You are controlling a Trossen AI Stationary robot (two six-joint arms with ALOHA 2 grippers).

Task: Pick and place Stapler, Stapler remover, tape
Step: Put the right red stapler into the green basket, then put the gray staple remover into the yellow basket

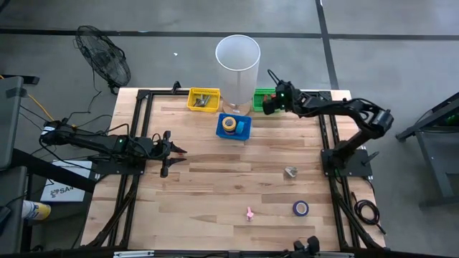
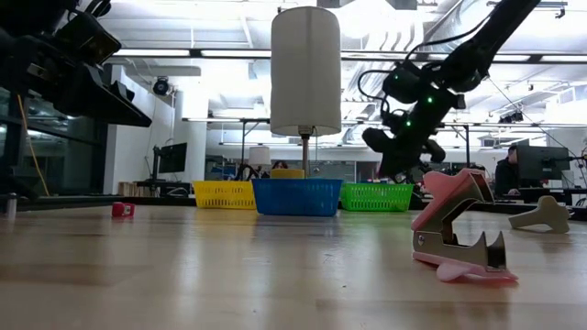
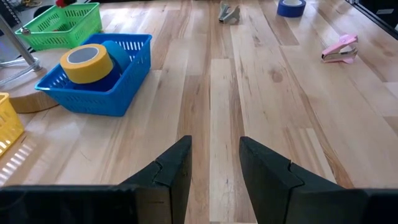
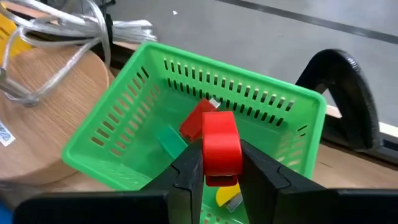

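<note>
One red stapler point(image 4: 221, 148) sits clamped in the right pincer point(image 4: 219, 167) directly above the green basket point(image 4: 124, 134), so lower it well inside the walls before releasing, while the left pincer point(image 3: 214, 163) waits part-open and empty over the desk point(image 3: 261, 74).

a dark arm comes down from the upper right, its end effector point(image 2: 396, 158) hanging just above a green basket point(image 2: 376, 196) at the far edge of the wooden table point(image 2: 229, 275). left of the end effector sit a blue basket point(image 2: 297, 197) and a yellow basket point(image 2: 225, 194), with a tall white cylinder point(image 2: 305, 71) above the blue one. nearer the camera, below and right, lies a pink staple remover point(image 2: 459, 229).
</note>
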